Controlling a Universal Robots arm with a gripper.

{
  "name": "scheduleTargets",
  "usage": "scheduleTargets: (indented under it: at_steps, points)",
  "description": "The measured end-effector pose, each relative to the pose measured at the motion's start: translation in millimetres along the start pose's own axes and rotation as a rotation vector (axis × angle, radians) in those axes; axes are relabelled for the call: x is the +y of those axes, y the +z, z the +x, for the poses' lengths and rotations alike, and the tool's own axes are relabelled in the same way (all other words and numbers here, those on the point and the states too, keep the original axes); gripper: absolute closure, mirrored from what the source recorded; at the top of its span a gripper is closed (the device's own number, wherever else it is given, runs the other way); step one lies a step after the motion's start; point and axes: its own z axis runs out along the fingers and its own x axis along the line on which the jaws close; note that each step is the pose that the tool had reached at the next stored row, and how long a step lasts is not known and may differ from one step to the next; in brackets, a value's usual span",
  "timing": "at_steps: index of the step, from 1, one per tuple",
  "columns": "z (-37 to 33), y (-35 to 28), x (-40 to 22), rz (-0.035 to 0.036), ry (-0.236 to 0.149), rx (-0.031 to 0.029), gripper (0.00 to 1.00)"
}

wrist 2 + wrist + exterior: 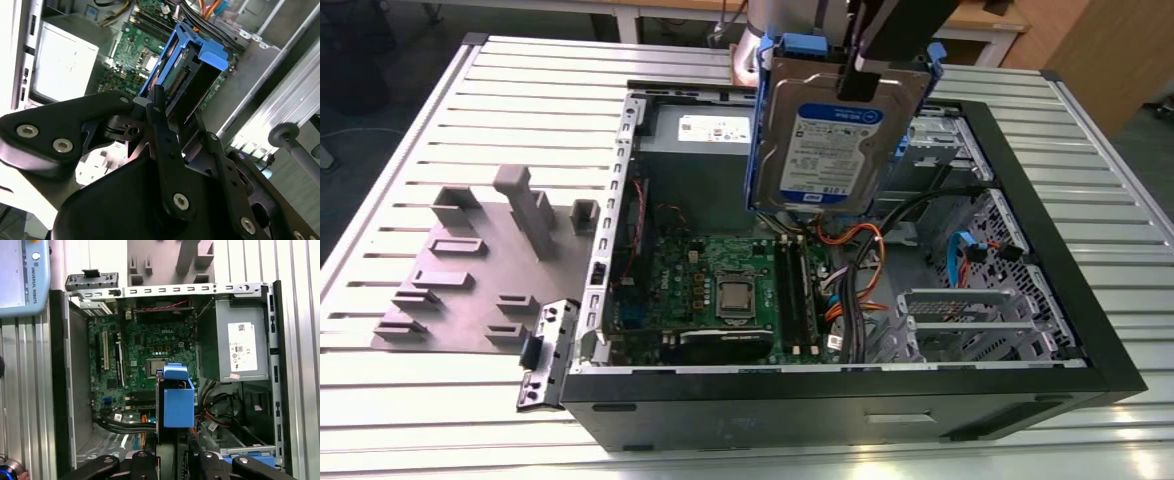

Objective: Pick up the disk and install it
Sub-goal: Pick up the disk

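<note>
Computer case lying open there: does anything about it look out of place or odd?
Only the disk: it hangs on end in mid-air above the motherboard, clamped in the gripper, rather than seated in the computer case. Nothing looks spilled or broken.

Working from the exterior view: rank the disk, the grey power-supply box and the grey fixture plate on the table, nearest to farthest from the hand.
From the hand:
1. disk: gripped, hanging above the open case.
2. power-supply box: inside the case, just to the exterior view's left of the disk.
3. fixture plate: outside the case on the table, far to the exterior view's left.
</note>
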Motion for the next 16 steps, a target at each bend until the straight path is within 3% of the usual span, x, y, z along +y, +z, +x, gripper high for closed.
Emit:
scheduleTargets:
  at_steps: [6, 8, 16]
  points:
    - [18.5, -0.3, -1.4, 0.0001, 0.000, 0.0002, 0.65]
    - [28.1, -0.5, -2.2, 0.0001, 0.000, 0.0004, 0.65]
    - [50.9, -1.1, -3.9, 0.0001, 0.000, 0.0011, 0.65]
